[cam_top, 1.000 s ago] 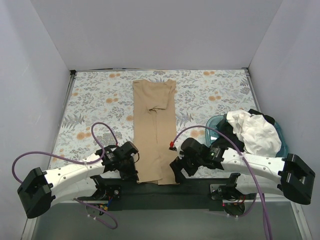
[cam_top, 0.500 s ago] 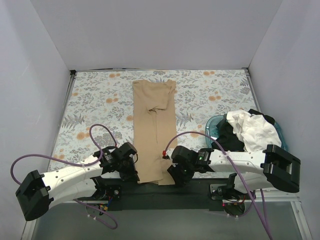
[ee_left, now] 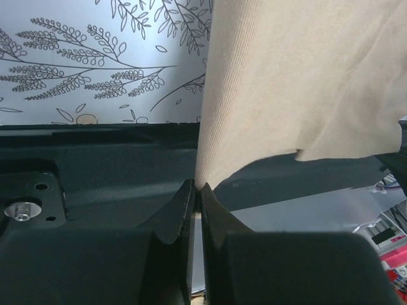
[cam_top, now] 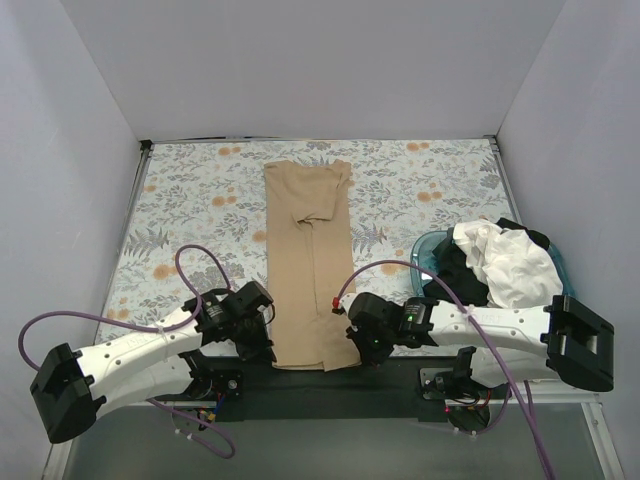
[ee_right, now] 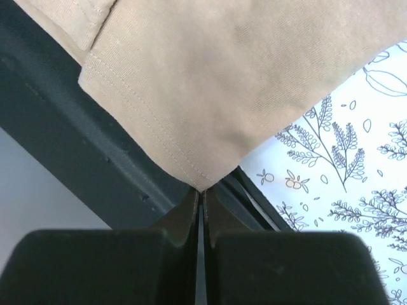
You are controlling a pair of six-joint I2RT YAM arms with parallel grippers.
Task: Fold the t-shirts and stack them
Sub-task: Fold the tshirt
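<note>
— The left gripper (ee_left: 196,192): how is it found?
— Pressed together on the near left corner of the tan t-shirt (cam_top: 305,250). A thin fold of cloth is seen nipped between the dark fingers. The right gripper (ee_right: 201,190) is likewise closed, pinching the near right hem corner, where double stitching is noted.
— And the cloth itself?
— A fine ribbed knit, matte, folded into a long narrow strip laid up the middle of the table toward the far edge. Its near end is held over the black base plate (cam_top: 330,378).
— The other shirts?
— The white t-shirt (cam_top: 505,268) is crumpled on top of the black t-shirt (cam_top: 458,275), both heaped in the teal round basin (cam_top: 424,250) at the right.
— Surface and room?
— The table (cam_top: 200,200) is covered by a pale floral print, with grey leaves and orange blooms. It is enclosed on three sides by plain pale walls (cam_top: 320,70).
</note>
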